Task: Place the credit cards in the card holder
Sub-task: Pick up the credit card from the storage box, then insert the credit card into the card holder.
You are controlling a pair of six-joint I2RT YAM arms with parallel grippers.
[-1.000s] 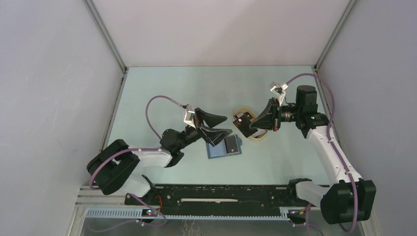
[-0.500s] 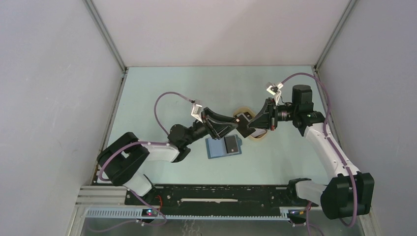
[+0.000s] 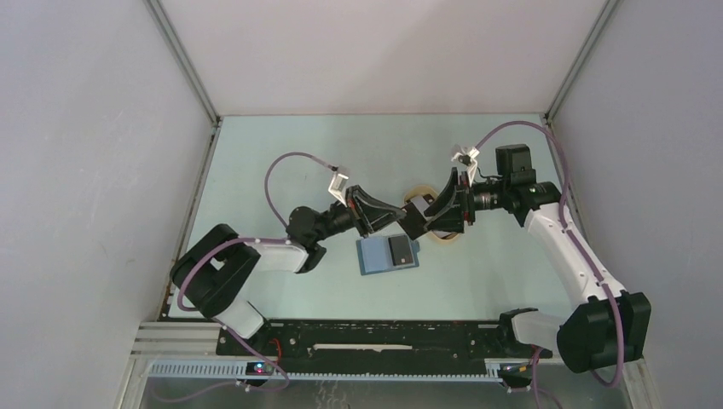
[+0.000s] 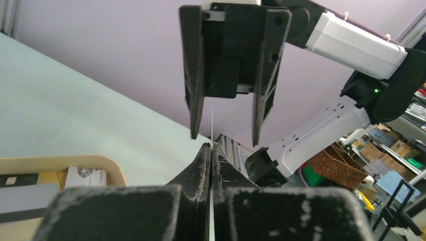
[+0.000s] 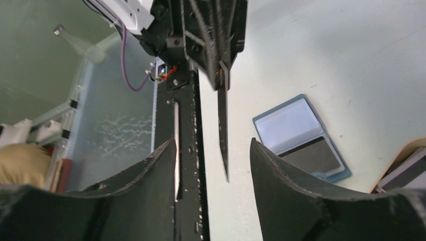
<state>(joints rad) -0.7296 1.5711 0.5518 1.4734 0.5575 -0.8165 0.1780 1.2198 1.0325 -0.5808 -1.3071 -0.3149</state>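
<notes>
A dark credit card hangs in the air between both arms, above the table. My left gripper is shut on it; in the left wrist view the card shows edge-on as a thin line rising from the pressed-together fingertips. My right gripper stands open around the card's far end, its fingers apart from the card's edge. The blue card holder lies open on the table below, with another dark card on its right half.
A beige oval tray sits under the right gripper; in the left wrist view the tray holds more cards. The black rail runs along the near edge, with grey walls on both sides.
The left arm reached right and its gripper shut on the card that the right gripper held. The right gripper has since opened and let go of it.
</notes>
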